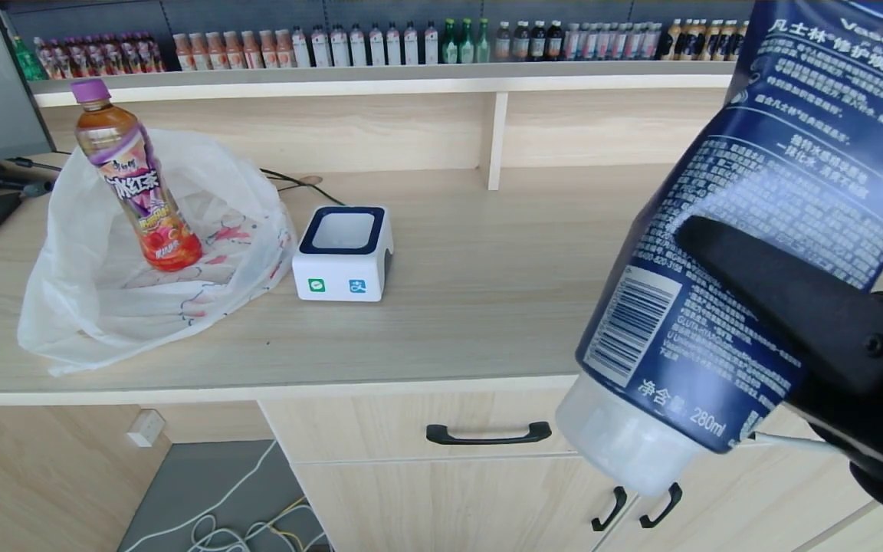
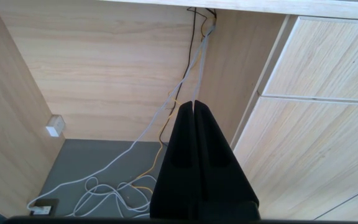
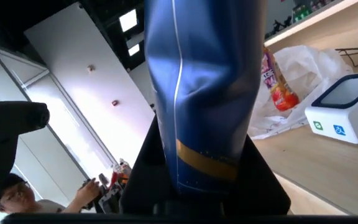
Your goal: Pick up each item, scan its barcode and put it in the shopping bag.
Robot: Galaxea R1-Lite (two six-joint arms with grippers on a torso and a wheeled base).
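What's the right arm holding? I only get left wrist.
Observer: A blue tube, cap down, clamped in the right jaws.
Operator: Barcode on the scanner yet?
Observer: No. The barcode faces the head camera; the scanner sits apart, further left on the counter.
Operator: Anything bagged?
Observer: A tea bottle stands upright in the open bag.

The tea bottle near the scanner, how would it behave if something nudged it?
The tea bottle is tall, narrow and upright, on crumpled shopping bag film, so it would probably tip easily. Its round body would likely roll. It looks nearly full, so probably fairly heavy.
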